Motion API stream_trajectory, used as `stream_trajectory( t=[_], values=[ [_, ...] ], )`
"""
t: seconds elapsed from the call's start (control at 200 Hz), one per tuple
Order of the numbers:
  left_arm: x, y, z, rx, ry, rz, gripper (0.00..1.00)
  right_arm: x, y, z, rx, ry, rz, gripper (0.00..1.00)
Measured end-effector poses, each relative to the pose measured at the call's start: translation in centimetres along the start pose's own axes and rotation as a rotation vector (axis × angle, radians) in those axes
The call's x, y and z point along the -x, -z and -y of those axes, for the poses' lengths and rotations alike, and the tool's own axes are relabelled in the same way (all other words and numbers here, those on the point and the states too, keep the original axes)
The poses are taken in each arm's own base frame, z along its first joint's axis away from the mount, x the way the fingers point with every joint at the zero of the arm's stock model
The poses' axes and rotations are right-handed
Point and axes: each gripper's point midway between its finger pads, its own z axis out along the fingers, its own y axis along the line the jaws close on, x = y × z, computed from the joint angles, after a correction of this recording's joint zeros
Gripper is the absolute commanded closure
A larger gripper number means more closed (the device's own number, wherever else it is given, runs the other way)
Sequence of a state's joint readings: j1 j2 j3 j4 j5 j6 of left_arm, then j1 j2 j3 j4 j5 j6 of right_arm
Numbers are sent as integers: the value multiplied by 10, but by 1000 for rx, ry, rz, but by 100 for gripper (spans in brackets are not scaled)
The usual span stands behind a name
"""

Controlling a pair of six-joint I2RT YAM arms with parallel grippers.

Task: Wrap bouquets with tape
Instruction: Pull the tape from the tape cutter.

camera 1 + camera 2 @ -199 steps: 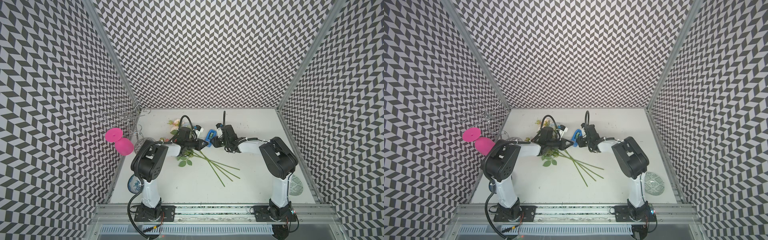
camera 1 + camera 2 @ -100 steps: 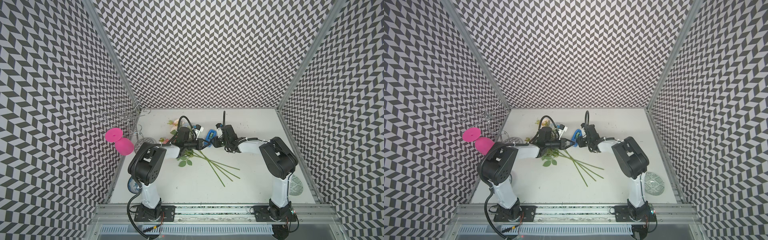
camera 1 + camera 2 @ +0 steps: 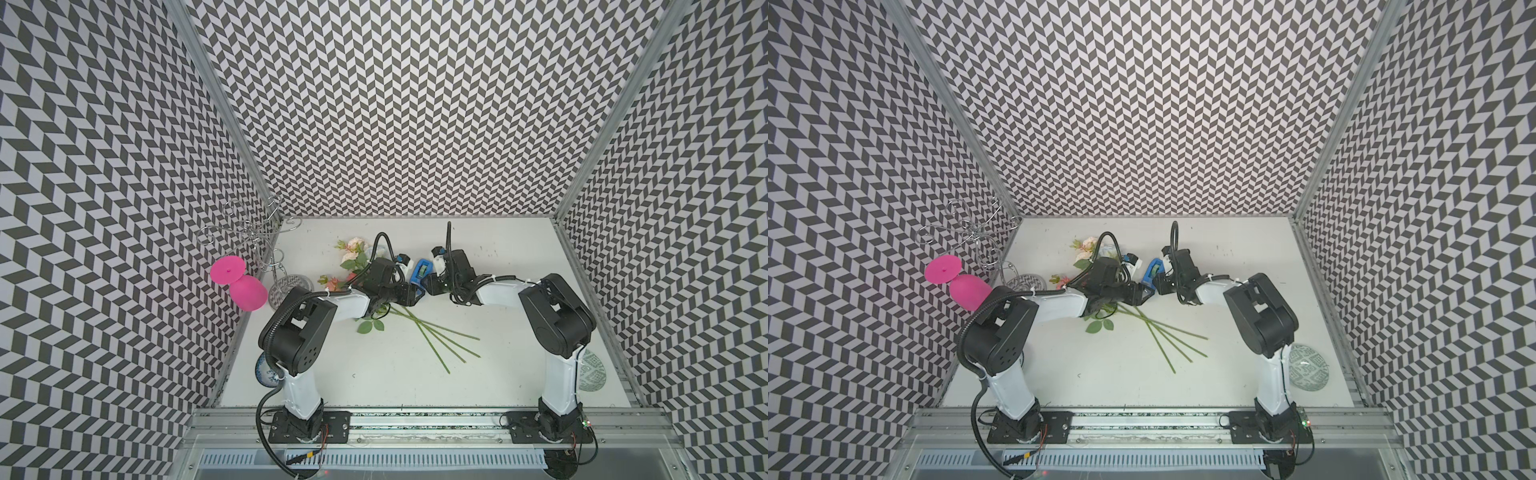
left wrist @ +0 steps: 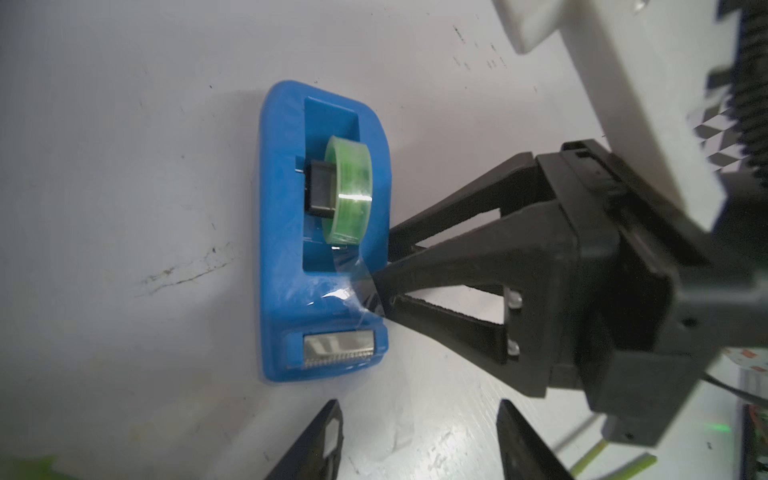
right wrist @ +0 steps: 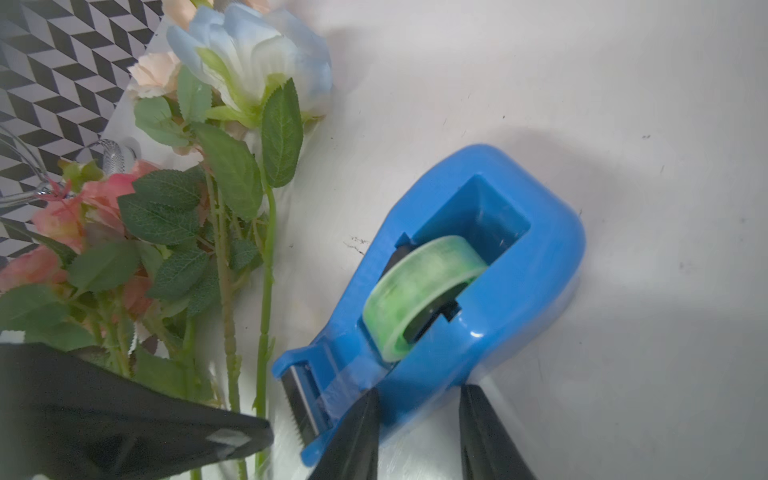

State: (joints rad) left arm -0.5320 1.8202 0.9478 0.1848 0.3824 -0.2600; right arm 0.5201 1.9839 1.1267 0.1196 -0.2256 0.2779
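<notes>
Spreading across the enclosure floor, the white table (image 3: 498, 374) carries everything, and both arms rise from its six o'clock edge: the left arm (image 3: 299, 328) reaches toward two o'clock over the flowers, and the right arm (image 3: 557, 320) folds in toward ten, so the two meet near the middle. The bouquets (image 3: 366, 327) lie flat in both top views, blooms toward ten o'clock and bare stems fanning apart toward four and five, which suggests nothing binds them yet. Just beside them, toward twelve o'clock from the table's middle, sits the blue tape dispenser (image 3: 422, 271). The right gripper (image 5: 417, 392) has its jaws partly closed across the dispenser's low neck, one finger outside the wall; probably it pins the light body so a pull on the tape cannot drag it. The left gripper (image 4: 417, 409) stands with jaws spread and nothing between them, just short of the cutter end, likely ready to take the tape. The green roll (image 4: 348, 193) sits in its well, and a clear strip (image 4: 353, 286) runs from it toward the toothed cutter (image 4: 338, 348).
</notes>
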Motion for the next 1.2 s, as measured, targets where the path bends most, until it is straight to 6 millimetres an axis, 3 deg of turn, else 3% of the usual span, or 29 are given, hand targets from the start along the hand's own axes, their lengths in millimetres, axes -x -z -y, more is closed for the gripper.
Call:
stream_trajectory(
  t=[0.115, 0.355, 0.581, 0.851, 1.071, 1.202],
  values=[
    [4, -5, -5, 58, -37, 8, 41, 0, 0, 0, 0, 2, 0, 66],
    [3, -10, -19, 119, -70, -16, 55, 1, 1, 3, 0, 5, 2, 66],
    [3, -11, -17, 101, -67, -16, 100, 1, 1, 3, 0, 9, 1, 66],
    [-1, -2, -12, 34, 5, -31, 100, 1, 1, 4, -2, 13, 1, 66],
    [20, 18, 3, -68, 108, -16, 100, 1, 1, 4, -4, 13, 2, 66],
    [7, 20, 8, -84, 175, -96, 100, 1, 1, 5, -6, 14, 3, 66]
  ],
)
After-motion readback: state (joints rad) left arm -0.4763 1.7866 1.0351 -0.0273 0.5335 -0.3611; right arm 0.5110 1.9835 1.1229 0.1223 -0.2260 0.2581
